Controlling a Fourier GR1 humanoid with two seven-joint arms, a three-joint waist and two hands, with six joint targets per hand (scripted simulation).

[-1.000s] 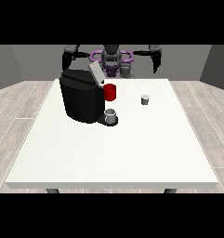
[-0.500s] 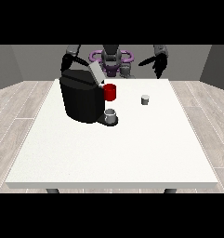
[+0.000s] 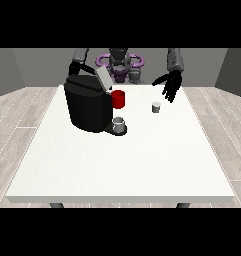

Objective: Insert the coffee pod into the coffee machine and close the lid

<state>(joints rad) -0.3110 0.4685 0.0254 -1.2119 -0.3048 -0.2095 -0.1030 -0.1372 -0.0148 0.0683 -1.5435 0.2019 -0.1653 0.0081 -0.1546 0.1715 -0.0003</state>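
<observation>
Nearest: small grey cup [image 3: 120,125] on the drip tray of the tall black coffee machine [image 3: 89,105], parked under the spout. Red cylinder [image 3: 118,99] on the machine's front, grey lid [image 3: 103,77] tilted up so the pod slot is open. Small grey cylindrical coffee pod [image 3: 156,107] stands alone on the large white table [image 3: 122,165], apart from the machine. My hand at the view's right [image 3: 170,86] hangs above and just behind the pod, fingers spread open, holding nothing, lined up for a grab I reckon. My hand at the view's left is only partly visible, looks partly hidden behind the machine

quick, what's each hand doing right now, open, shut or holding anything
Hand at the view's right: open, fingers spread, holding nothing, above the coffee pod.
Hand at the view's left: partly hidden behind the coffee machine, partly in view.
</observation>
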